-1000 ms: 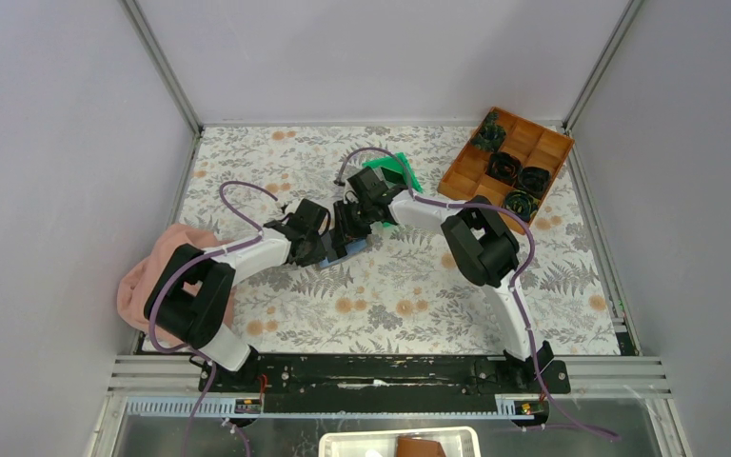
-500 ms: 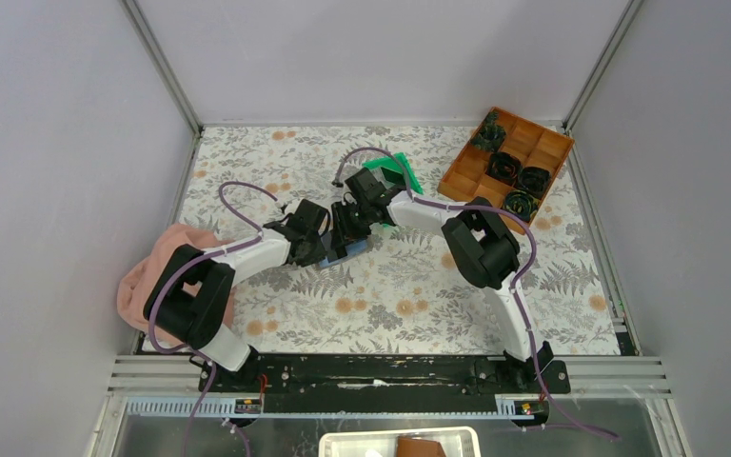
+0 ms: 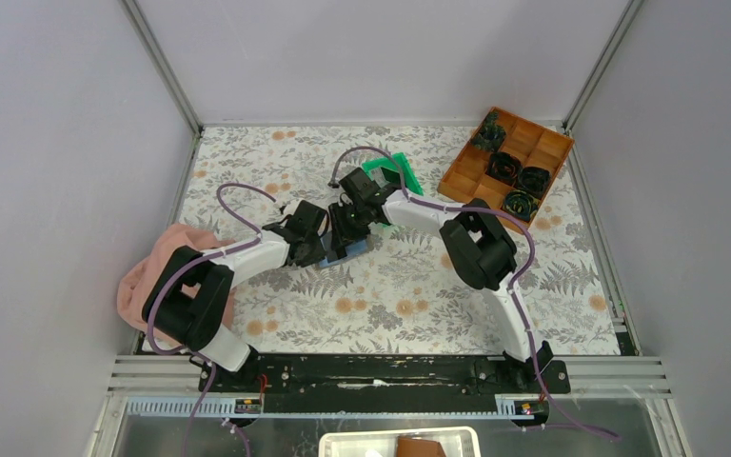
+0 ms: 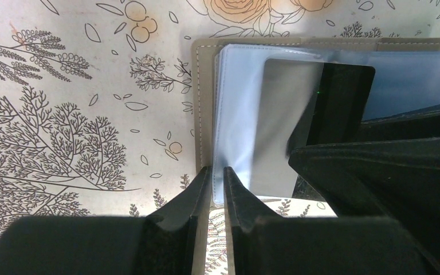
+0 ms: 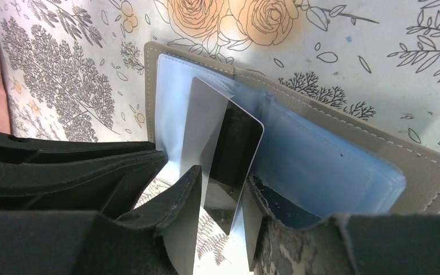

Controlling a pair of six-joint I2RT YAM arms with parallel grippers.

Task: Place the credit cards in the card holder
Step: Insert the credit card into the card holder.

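The card holder lies open on the floral cloth, grey outside and blue inside. My left gripper is shut on the near edge of its clear sleeve and holds that edge up. A credit card, dark and silvery, stands tilted with its far end inside the sleeve; the left wrist view also shows this credit card. My right gripper straddles the card's near end with its fingers apart, and a gap shows on the left side. From above, the left gripper and the right gripper meet over the holder.
A green plastic bin sits just behind the right gripper. A brown compartment tray with dark items stands at the back right. A pink cloth lies at the left edge, beside the left arm.
The right gripper's fingers have spread a little around the card, and the right wrist has shifted slightly left. The left gripper has kept its hold on the sleeve.
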